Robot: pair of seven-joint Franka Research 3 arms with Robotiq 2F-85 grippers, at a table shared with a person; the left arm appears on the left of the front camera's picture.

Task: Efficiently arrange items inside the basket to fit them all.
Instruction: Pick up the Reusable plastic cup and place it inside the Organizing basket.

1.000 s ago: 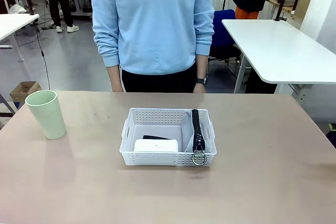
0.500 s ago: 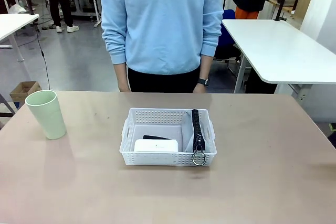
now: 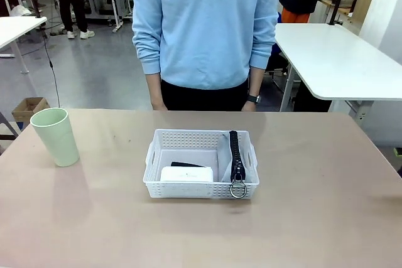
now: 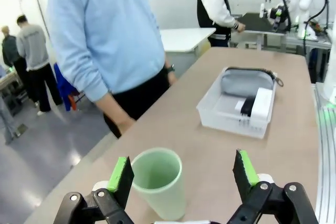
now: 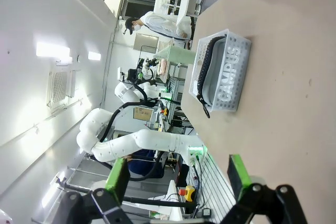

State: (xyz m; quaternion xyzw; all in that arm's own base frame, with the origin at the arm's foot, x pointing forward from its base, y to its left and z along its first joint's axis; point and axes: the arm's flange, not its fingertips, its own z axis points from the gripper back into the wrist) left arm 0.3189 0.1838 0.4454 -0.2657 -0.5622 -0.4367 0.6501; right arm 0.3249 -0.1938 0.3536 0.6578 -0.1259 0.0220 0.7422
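The white perforated basket (image 3: 188, 189) sits mid-table. In it the grey pouch (image 3: 235, 155) stands on edge along the right side, zipper up, its ring hanging over the front rim. A white oblong box (image 3: 186, 173) lies at the front left, with a small black object (image 3: 186, 165) behind it. The pale green cup (image 3: 55, 136) stands upright on the table far to the left. My left gripper (image 4: 182, 174) is open well above and away from the cup (image 4: 157, 182). My right gripper (image 5: 177, 174) is open, well away from the basket (image 5: 236, 95) and pouch (image 5: 212, 72).
A person in a light blue sweater (image 3: 207, 23) stands at the table's far edge, hands hanging at table height. Bare tabletop (image 3: 314, 205) surrounds the basket. Another white table (image 3: 339, 54) stands behind on the right.
The person has stepped to the picture's right. The cup, the basket and what is in it have not moved.
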